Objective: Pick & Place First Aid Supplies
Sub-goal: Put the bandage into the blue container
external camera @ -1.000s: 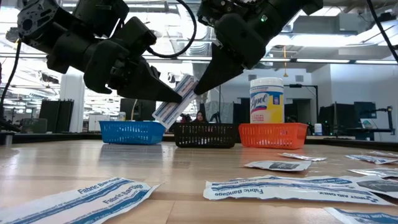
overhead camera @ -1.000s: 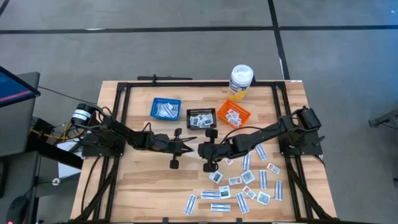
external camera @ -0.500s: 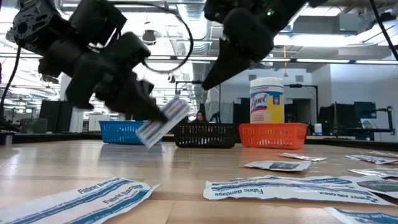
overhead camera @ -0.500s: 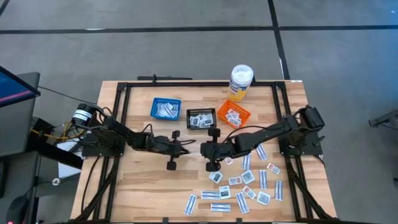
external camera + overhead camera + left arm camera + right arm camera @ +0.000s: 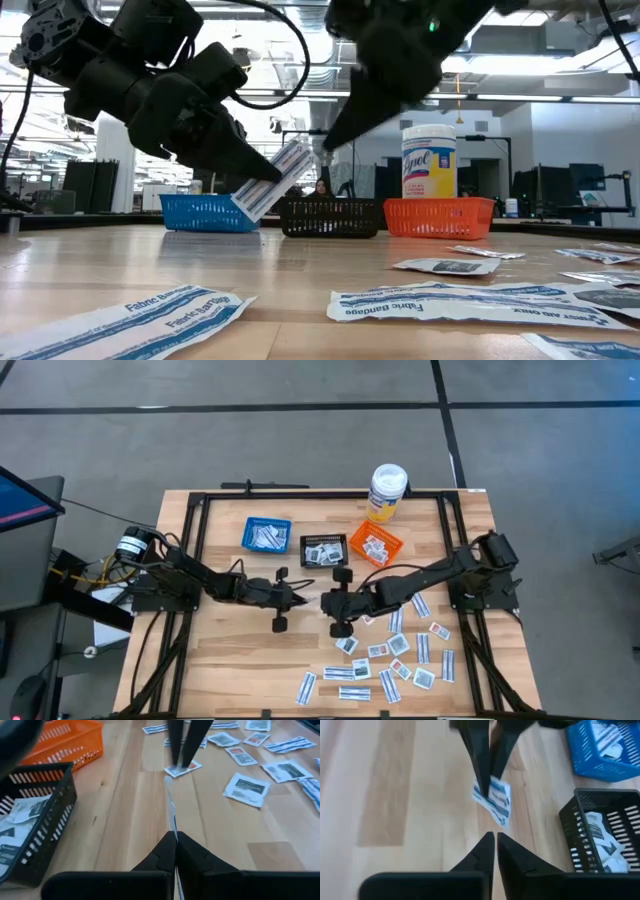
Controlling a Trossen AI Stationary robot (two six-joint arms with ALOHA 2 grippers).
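Your left gripper (image 5: 305,596) hung above mid-table with its fingers pinched tight on a bandage strip (image 5: 277,178), and from table height that strip slanted up and out of the fingertips, well clear of the wood. Through your left wrist camera the strip (image 5: 171,815) ran edge-on, straight out ahead from between the closed fingers (image 5: 165,851). Your right gripper (image 5: 327,600) sat just across from it, tip facing tip, apart from the strip; its fingers were pressed nearly together and carried nothing. From your right wrist camera you could see the strip (image 5: 492,800) hanging from the other arm's fingers just beyond your own closed tips (image 5: 485,851). Behind both grippers, toward the far edge, stood three baskets in a row: the blue basket (image 5: 266,534) nearest your left gripper with strips already in it, the black basket (image 5: 323,549) straight behind the meeting point with square packets inside, and the orange basket (image 5: 375,544) behind your right arm, also holding packets. A white bottle (image 5: 387,492) stood farther back beyond the orange one. The rest of the loose packets (image 5: 390,652) lay scattered on the table (image 5: 220,650) on the near side of your right gripper.
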